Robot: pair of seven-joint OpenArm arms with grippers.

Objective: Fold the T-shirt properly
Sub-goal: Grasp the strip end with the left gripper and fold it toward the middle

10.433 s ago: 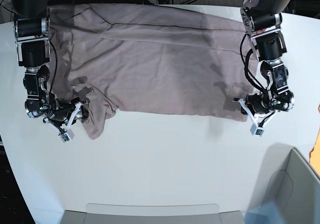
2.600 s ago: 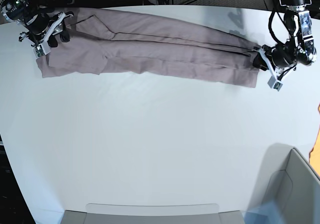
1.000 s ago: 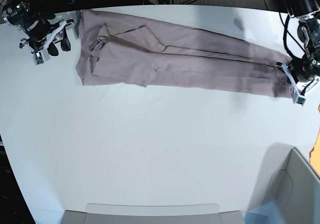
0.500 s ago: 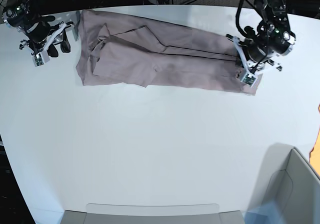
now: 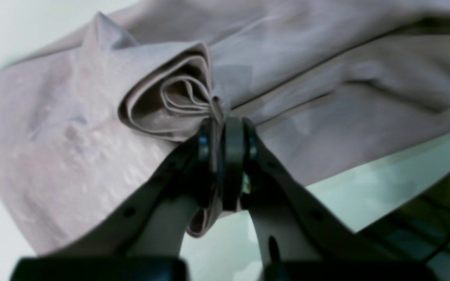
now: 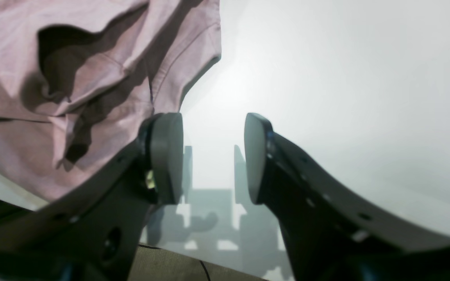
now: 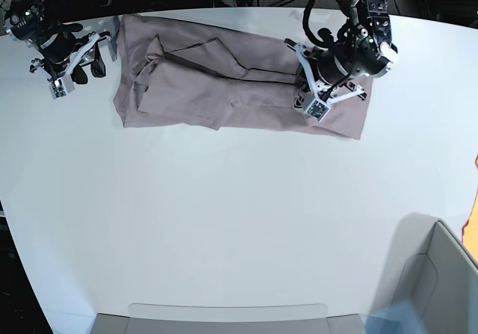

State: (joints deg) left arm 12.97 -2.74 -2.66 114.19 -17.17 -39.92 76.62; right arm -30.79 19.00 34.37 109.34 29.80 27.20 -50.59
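The mauve T-shirt (image 7: 216,87) lies as a long folded strip across the back of the white table (image 7: 224,222). My left gripper (image 7: 308,86) is above the strip's right part, shut on a bunched end of the fabric, and that end is doubled back over the strip. In the left wrist view the gripper (image 5: 225,127) pinches several layers of the T-shirt (image 5: 92,117) between its fingertips. My right gripper (image 7: 81,65) stands open just left of the shirt's left end. In its wrist view the gripper (image 6: 211,156) holds nothing, with the T-shirt (image 6: 92,78) beside the left finger.
A grey open box (image 7: 441,274) stands at the front right corner. A flat grey tray edge (image 7: 224,315) runs along the table's front. Dark cables and arm bases sit behind the table's back edge.
My left gripper has carried the shirt's right end leftward over the strip, shortening it. The right gripper has stayed open at the left end.
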